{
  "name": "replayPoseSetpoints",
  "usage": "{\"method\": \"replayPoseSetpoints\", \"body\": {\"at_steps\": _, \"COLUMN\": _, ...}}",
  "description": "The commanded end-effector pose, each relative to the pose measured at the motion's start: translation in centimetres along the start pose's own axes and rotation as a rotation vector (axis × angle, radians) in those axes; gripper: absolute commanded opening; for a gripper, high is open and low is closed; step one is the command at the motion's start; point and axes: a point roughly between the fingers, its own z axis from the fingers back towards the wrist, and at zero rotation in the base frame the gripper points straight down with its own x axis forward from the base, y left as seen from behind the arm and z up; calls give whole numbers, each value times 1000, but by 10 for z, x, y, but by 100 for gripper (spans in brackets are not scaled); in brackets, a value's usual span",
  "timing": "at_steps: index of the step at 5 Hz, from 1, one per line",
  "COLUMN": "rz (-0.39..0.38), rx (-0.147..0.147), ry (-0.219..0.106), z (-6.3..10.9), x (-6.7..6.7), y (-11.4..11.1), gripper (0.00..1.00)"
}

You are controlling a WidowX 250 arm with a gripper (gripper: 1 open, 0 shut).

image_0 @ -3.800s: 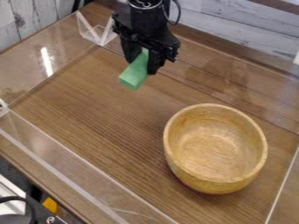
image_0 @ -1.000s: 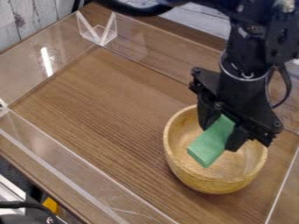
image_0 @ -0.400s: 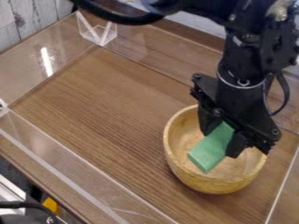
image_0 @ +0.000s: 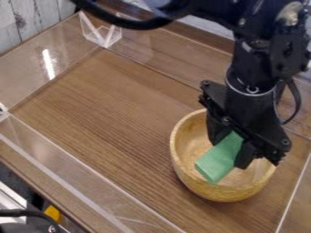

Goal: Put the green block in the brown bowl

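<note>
The brown bowl (image_0: 190, 169) is a round light wooden bowl at the lower right of the wooden table. My black gripper (image_0: 241, 146) hangs pointing down over the bowl's opening, shut on the green block (image_0: 219, 161). The block is a bright green bar, tilted, with its lower end hanging inside the bowl above the bottom. Whether it touches the bowl's floor I cannot tell. The arm hides the bowl's far rim.
Clear acrylic walls (image_0: 73, 182) fence the wooden table (image_0: 109, 100) on the left and front. A small clear stand (image_0: 100, 32) sits at the back left corner. A black edge with cables runs along the bottom left.
From the back of the table the gripper carried the block to above the bowl. In the last second it has held nearly still, the block sitting slightly lower in the bowl.
</note>
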Motion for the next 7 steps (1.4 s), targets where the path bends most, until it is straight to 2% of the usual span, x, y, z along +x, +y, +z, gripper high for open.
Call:
{"method": "replayPoseSetpoints", "body": {"at_steps": 1, "rz": -11, "rx": -6, "ry": -17, "z": 5, "x": 5, "y": 2, "gripper": 0}}
{"method": "replayPoseSetpoints", "body": {"at_steps": 5, "rz": -25, "rx": -20, "ry": 1, "z": 4, "x": 7, "y": 6, "gripper": 0}}
{"method": "replayPoseSetpoints", "body": {"at_steps": 6, "rz": -15, "rx": -23, "ry": 3, "z": 2, "x": 7, "y": 5, "gripper": 100}}
{"method": "replayPoseSetpoints", "body": {"at_steps": 7, "rz": -2, "rx": -25, "ry": -2, "z": 7, "x": 8, "y": 8, "gripper": 100}}
